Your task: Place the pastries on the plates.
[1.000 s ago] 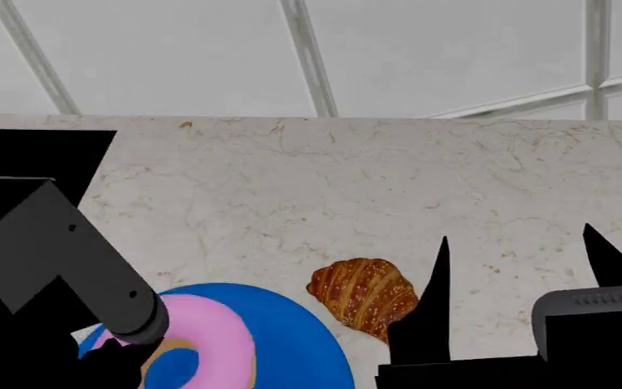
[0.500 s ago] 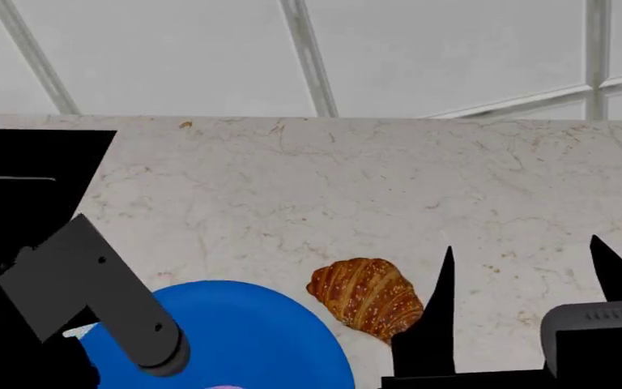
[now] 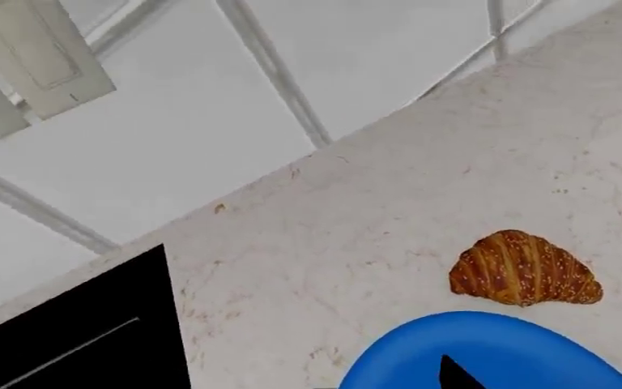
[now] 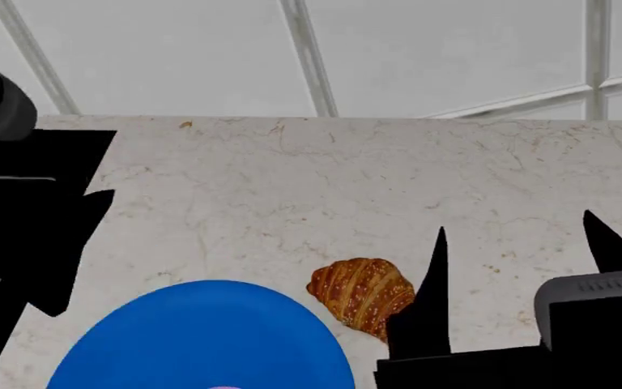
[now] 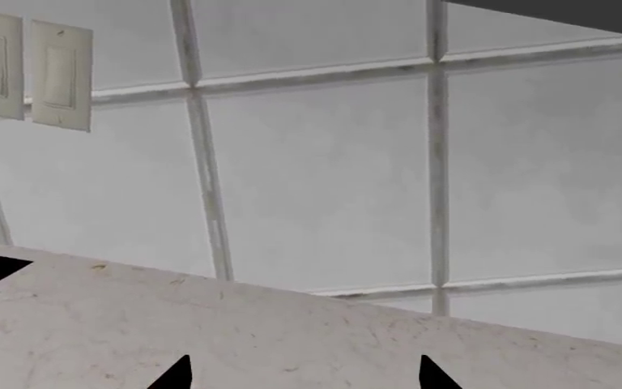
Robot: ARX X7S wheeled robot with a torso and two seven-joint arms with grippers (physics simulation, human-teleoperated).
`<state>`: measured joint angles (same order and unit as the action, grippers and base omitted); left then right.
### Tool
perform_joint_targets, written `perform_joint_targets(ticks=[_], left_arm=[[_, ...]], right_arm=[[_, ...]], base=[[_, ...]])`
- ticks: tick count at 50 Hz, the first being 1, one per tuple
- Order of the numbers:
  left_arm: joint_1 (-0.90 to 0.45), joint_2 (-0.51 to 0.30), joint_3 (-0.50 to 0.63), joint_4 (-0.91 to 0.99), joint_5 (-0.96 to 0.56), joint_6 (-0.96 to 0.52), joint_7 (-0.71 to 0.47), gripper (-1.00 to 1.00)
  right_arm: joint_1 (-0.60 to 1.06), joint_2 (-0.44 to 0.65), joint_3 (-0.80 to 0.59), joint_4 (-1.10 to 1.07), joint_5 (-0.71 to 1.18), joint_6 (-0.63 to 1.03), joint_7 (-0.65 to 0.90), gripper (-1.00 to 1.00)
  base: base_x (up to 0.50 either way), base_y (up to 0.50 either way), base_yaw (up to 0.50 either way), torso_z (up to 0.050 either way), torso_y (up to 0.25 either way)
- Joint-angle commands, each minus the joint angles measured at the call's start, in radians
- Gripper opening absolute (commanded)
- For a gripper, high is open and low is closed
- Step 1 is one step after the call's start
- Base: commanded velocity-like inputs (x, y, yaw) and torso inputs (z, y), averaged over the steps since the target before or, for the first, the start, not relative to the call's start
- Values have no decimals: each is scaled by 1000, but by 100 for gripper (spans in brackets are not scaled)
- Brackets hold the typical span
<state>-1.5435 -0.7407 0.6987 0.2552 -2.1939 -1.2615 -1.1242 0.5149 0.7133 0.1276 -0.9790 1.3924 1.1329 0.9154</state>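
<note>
Head view — one croissant point(image 4: 362, 295) beside one blue plate point(image 4: 203, 336), right gripper point(image 4: 517, 243) jaws apart, left gripper's unseen.

A pale marble surface point(image 4: 289, 186) with food things on it.
A blue plate point(image 4: 203, 340) lies on it, and a croissant point(image 4: 362, 295) sits just beside the plate.

The counter point(image 4: 322, 186) looks like pale marble — cream, finely veined, with a smooth matt finish. The blue plate point(image 4: 203, 340) is a flat, even colour without shine, perhaps glazed ceramic. The croissant point(image 4: 363, 296) has a ridged, golden-brown crust speckled with seeds. The wall point(image 5: 322, 162) — pale smooth tiles with grey grout lines.
</note>
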Motion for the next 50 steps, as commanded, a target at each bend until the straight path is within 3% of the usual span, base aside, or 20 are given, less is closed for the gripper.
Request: perform_joint_targets(ticks=[1,6,10,19,30,40,50], left_arm=[[130,-128,-126,46,100,127,2,100],[302,-177,-180,125,149,232,14,100],[402,-192,-208,177,172,295,26,100],[480,-194,-225,195,204,345,43,100],[543,-235,-251,231,188,382,47,100],[582,-274,-273,248,172,402,61,100],[622,-307,-292,262,174,418,77,100]], right_arm=[[240,95,-20,87,195,9,-50,100],[466,168,-83,245,279,71,-209,100],[610,199,-173,318,192,175,-454,100],[688,219,-293,446,-5,208,-785,100],[910,300,-679,599,-360,170,-1377,100],[1000,292,-918,665,-575,94,-1611,100],[1026,246,-1000,724,-654,90,-1634,100]], base=[[0,0,0,0,0],[0,0,0,0,0],[0,0,0,0,0],[0,0,0,0,0],[0,0,0,0,0],[0,0,0,0,0],[0,0,0,0,0]])
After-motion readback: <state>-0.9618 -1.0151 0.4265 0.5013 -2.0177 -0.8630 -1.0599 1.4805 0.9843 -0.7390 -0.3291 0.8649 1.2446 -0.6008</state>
